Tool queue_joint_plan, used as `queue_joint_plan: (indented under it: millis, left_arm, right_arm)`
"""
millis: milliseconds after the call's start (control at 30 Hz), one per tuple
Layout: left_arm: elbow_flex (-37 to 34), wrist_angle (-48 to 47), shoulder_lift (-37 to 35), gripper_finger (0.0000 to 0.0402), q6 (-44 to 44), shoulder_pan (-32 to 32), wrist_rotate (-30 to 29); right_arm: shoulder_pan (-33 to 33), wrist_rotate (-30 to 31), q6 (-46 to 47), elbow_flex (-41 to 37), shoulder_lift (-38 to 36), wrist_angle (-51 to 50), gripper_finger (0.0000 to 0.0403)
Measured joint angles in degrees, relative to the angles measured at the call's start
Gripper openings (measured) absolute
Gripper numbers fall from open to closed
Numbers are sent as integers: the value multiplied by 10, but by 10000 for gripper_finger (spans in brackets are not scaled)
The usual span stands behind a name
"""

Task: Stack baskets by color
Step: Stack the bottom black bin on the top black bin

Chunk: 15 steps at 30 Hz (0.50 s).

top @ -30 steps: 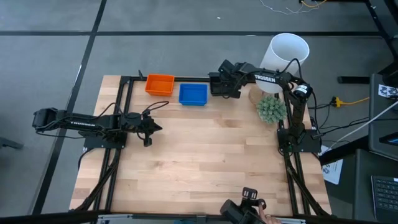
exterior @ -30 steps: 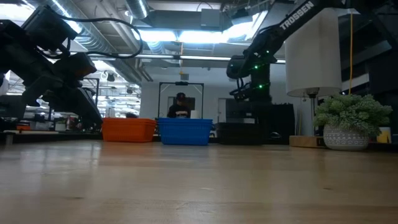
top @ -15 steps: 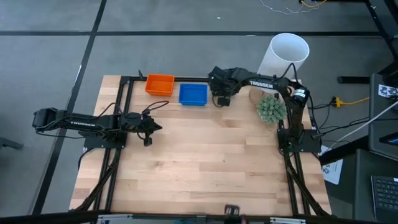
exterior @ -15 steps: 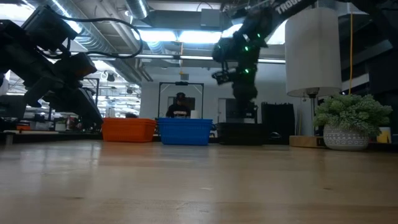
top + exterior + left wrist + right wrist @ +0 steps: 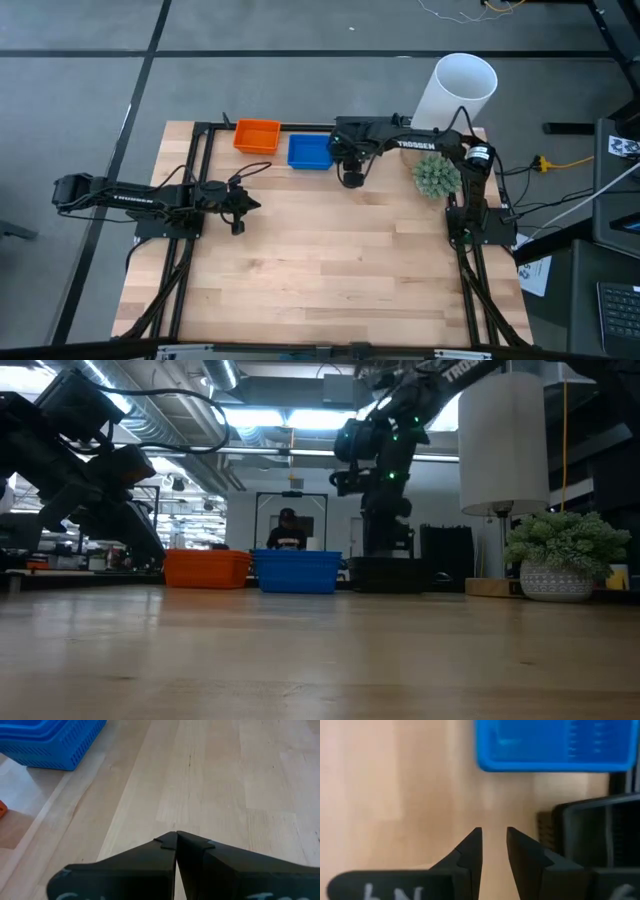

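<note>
Along the table's far edge stand an orange basket stack, a blue basket stack and, to its right, a black basket, which my right arm mostly covers in the high view. My right gripper hangs just in front of the gap between blue and black. It points steeply down, open, with only bare wood between its fingers. At the table's left my left gripper is shut and holds nothing. All the baskets rest on their bottoms on the table.
A tall white cylinder and a small green plant stand at the far right, close to my right arm's base. Dark frame rails run along the left and far edges. Bare wood fills the table's middle and near part.
My right gripper has swung from above the black basket toward the table's near edge and has tipped from a slant to pointing steeply down. Its fingers keep the same gap. A dark object at the table's near edge has left the high view.
</note>
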Motion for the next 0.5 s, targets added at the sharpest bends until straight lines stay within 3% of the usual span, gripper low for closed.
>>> queue_joint_plan:
  millis: [500]
  left_arm:
    - [0, 0, 0, 0, 0, 0, 0]
  right_arm:
    - [-61, 2, -17, -24, 0, 73, 90]
